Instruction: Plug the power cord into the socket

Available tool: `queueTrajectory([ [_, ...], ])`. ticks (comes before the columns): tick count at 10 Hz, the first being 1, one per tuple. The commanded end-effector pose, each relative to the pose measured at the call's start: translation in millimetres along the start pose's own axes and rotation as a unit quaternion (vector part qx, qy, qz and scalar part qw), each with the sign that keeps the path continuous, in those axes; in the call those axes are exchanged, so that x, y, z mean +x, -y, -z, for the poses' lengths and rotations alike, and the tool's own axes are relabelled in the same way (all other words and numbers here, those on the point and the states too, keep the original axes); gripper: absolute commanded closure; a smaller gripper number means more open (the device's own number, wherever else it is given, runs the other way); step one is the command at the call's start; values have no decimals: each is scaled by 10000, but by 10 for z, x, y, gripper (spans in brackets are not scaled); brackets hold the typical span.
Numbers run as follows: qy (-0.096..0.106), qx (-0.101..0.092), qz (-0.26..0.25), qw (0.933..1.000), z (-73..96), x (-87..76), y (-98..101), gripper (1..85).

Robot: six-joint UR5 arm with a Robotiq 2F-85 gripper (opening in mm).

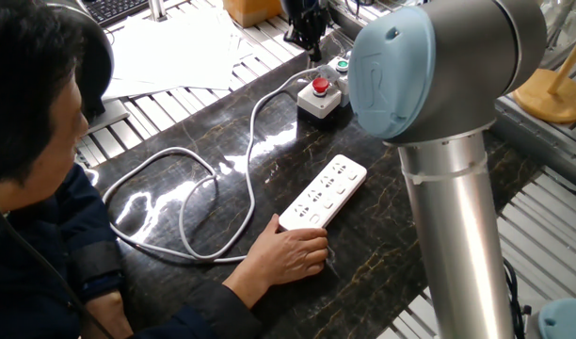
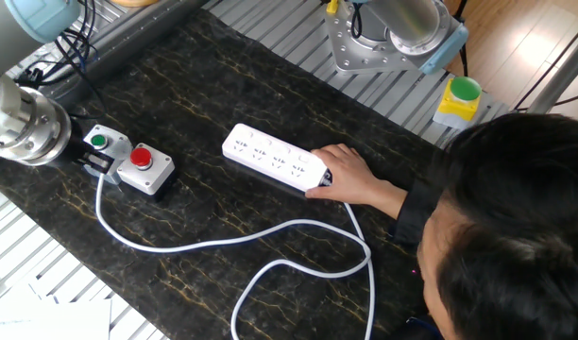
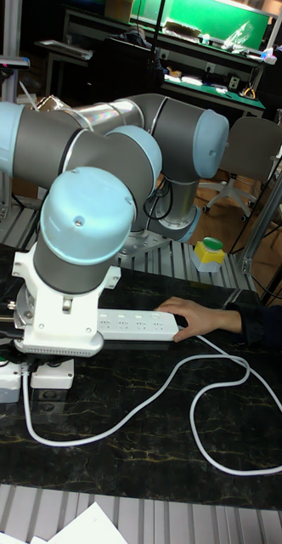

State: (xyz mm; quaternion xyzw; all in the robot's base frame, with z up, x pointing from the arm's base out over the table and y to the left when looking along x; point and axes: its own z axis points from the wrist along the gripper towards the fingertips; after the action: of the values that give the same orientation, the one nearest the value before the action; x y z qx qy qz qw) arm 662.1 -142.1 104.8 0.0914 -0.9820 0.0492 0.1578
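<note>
The robot's hand [image 1: 310, 33] is too dark and small to read, its fingers unclear, and the power cord [image 2: 223, 241]'s plug end hides behind the button box [image 2: 128, 162].

Silver arm [image 1: 456, 226], pale blue joint caps [image 1: 392, 66].

The socket [image 1: 324, 192] is a flat white oblong strip with rows of outlet holes. It lies flat on the dark worktop [image 2: 223, 217], and a hand [image 2: 350, 177] rests on one end. The power cord [image 2: 223, 242] is a thin white cable. It lies on the worktop in wide loops and runs from the hand's end of the socket to the small box with red and green buttons [image 2: 128, 161].
</note>
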Motion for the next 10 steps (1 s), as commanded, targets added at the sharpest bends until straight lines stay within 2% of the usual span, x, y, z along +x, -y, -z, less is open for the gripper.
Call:
queueTrajectory([
  [1,127,-52,144,9998,60,-59,-33,463],
  [2,81,75,280,9995,100,-23,29,403],
  [3,72,104,371,9992,114,-3,44,347],
  [4,36,64,287,9996,107,16,27,347],
  [6,-73,68,138,9999,75,96,48,410],
  [7,-120,132,160,9997,27,148,103,420],
  [8,-76,15,116,9999,-26,146,62,420],
  [10,-55,-40,35,10000,-70,145,51,420],
])
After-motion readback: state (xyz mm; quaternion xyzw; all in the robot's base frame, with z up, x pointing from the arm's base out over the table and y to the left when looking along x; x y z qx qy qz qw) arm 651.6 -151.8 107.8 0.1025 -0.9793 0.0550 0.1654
